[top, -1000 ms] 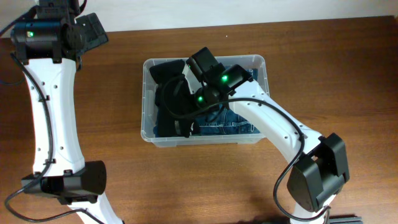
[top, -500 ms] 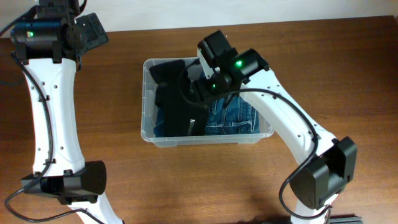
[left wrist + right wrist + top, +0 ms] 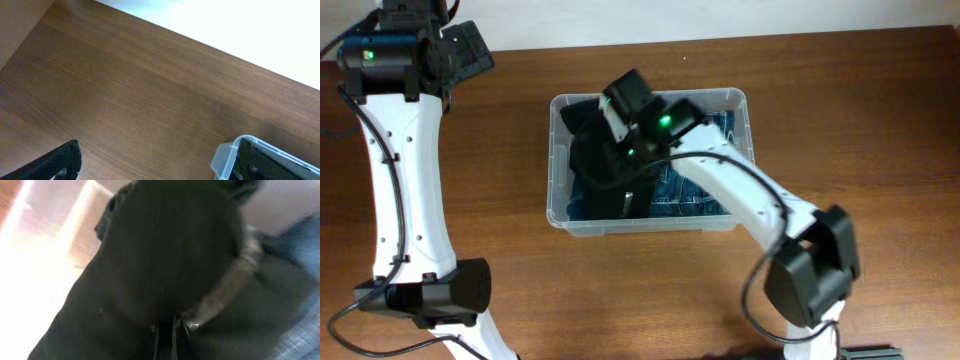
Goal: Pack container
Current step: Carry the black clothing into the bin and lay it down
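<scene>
The clear plastic container (image 3: 556, 205) stands mid-table and holds a black garment (image 3: 592, 172) on the left and blue jeans (image 3: 698, 192) on the right. My right gripper (image 3: 608, 140) reaches down inside the container's left half, over the black garment. In the right wrist view the black garment (image 3: 165, 255) fills the frame, the jeans (image 3: 300, 255) show at the right, and the fingers (image 3: 159, 341) sit close together, pinching the black cloth. My left gripper (image 3: 470, 50) is open and empty above the table at the far left; the container's corner (image 3: 225, 156) shows by its right finger.
Bare brown wood surrounds the container. A white wall runs along the table's far edge (image 3: 210, 30). My right arm's base (image 3: 846, 354) stands at the front right, and my left arm's base (image 3: 430, 290) at the front left.
My right gripper swung to the right and back inside the container, then moved left over the black garment, which now lies more spread out. The left arm has not moved.
</scene>
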You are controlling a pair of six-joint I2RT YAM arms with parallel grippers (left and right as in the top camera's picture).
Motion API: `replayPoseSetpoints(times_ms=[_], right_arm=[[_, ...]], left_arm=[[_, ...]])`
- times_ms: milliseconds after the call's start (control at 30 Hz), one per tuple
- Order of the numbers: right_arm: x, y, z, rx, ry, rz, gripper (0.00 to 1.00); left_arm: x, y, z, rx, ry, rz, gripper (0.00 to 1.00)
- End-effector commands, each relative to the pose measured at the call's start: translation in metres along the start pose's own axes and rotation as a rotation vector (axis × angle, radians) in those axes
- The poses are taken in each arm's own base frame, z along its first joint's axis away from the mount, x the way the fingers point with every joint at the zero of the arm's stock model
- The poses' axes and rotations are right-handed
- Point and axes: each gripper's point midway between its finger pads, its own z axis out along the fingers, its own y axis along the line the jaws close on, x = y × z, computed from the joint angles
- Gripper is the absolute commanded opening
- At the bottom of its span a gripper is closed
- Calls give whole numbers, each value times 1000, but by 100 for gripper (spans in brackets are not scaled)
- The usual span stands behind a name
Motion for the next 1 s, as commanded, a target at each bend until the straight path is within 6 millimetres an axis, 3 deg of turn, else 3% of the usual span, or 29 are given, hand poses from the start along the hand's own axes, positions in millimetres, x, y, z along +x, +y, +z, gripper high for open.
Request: replayPoseSetpoints(times_ms=[0,100,133,333,433,667,767,867,967], right_arm=[[35,15,53,-30,136,-11,4],[55,15,85,-21,218,-14,4],[56,14,85,-20,221,-12,4],[14,27,4,-44,59,-38,4],[14,28,-10,-47,51,-38,4],[56,29,20,-79,164,-24,4],[75,23,49,-80,165,-24,4],[81,19,71,-87,120,-31,5],[72,20,72,-92,80,-48,11]], left_arm=[[1,2,5,-7,9,-14,100],[1,2,5,-7,9,-14,99],[1,2,5,-7,9,-14,99],[1,2,5,-7,9,-14,99],[1,2,5,-7,9,-14,99],[1,2,5,-7,9,-14,99],[1,2,5,-7,9,-14,99],[1,2,5,-7,9,-14,100],[1,2,5,-7,9,-14,99]])
